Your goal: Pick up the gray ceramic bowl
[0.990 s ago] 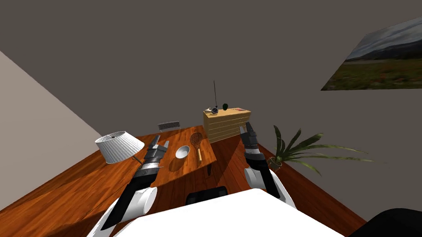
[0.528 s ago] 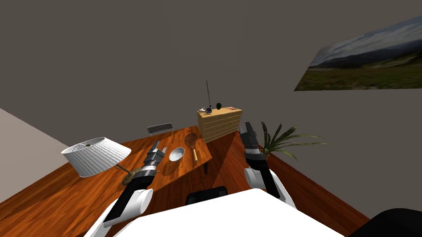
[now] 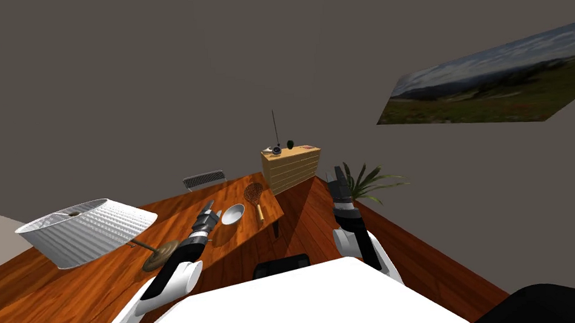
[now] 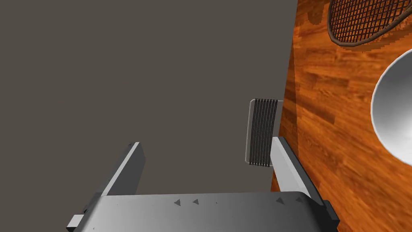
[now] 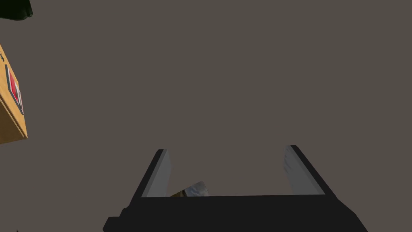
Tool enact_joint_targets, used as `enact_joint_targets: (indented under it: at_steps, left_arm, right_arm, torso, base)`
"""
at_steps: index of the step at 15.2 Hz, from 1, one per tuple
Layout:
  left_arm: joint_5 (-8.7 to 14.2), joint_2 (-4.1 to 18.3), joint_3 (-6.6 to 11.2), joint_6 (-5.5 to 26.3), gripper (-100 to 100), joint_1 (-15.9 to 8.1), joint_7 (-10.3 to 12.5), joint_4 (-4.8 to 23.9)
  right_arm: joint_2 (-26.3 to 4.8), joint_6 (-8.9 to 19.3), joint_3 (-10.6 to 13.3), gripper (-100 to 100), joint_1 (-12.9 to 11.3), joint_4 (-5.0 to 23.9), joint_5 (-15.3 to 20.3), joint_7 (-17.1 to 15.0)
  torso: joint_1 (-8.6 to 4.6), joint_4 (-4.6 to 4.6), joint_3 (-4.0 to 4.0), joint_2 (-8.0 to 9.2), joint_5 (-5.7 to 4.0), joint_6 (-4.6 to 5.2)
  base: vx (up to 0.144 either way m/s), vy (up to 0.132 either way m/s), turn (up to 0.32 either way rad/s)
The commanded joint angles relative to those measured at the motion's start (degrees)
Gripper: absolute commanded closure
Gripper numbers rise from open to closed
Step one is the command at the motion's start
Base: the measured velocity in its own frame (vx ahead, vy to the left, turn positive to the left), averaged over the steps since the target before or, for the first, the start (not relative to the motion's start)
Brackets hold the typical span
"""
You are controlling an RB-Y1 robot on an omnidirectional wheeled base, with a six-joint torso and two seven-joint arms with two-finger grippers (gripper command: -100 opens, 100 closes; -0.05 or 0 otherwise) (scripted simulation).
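Pale grey and shiny inside, the small round bowl (image 3: 233, 214) (image 4: 392, 117) sits on the brown wooden table (image 3: 179, 211), left of the middle. Just beside it is the left gripper (image 3: 212, 208) (image 4: 206, 141), fingers wide apart, holding nothing. The right gripper (image 3: 340, 174) (image 5: 227, 148) is the same.

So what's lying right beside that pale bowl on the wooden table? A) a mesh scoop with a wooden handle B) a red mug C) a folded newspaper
A: a mesh scoop with a wooden handle lies on the table close beside the bowl.
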Motion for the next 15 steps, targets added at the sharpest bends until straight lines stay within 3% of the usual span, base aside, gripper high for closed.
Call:
enact_joint_targets:
  at_steps: [1,4,5,7,9,11,15]
  left_arm:
    - [0.95,0.91,1.24,2.12,-100,-0.80,0.97,2.86]
    - [0.95,0.91,1.24,2.12,-100,-0.80,0.97,4.66]
    - [1.64,1.47,2.17,3.54,-100,-1.66,1.65,6.55]
    - [1.64,1.47,2.17,3.54,-100,-1.66,1.65,8.14]
    - [2.35,1.97,3.11,5.02,-100,-2.55,2.36,11.58]
    - [2.35,1.97,3.11,5.02,-100,-2.55,2.36,11.58]
    - [3.78,2.83,5.01,8.14,-100,-4.35,3.86,18.26]
  right_arm:
    - [0.00,0.00,0.00,0,0.00,0.00,0.00,0.00]
    - [0.00,0.00,0.00,0,0.01,0.00,0.00,0.00]
    - [0.00,0.00,-0.01,0,0.01,0.00,0.00,0.00]
    - [0.00,0.00,0.00,0,0.00,0.00,0.00,0.00]
    - [0.00,0.00,0.00,0,0.00,0.00,0.00,0.00]
    - [0.00,0.00,-0.01,0,0.01,0.00,0.00,0.00]
    - [0.00,0.00,0.00,0,0.00,0.00,0.00,0.00]
  torso:
    - [0.00,0.00,0.00,0.00,0.00,0.00]
    - [0.01,0.00,0.00,0.00,0.00,-0.03]
    - [0.01,0.00,-0.01,-0.03,0.01,-0.04]
    - [0.01,-0.01,-0.02,-0.04,0.00,0.00]
    - [0.01,-0.01,-0.03,-0.05,0.00,0.02]
    - [0.02,-0.01,-0.02,-0.04,0.00,-0.03]
    - [0.02,-0.01,-0.03,-0.06,0.01,0.04]
  base:
    - [-0.030,-0.003,-0.286]
    - [-0.020,0.001,-0.104]
    - [-0.011,-0.005,-0.205]
    - [-0.013,0.001,-0.154]
    - [-0.017,0.001,-0.204]
    - [-0.009,0.004,-0.044]
    - [-0.014,0.001,-0.248]
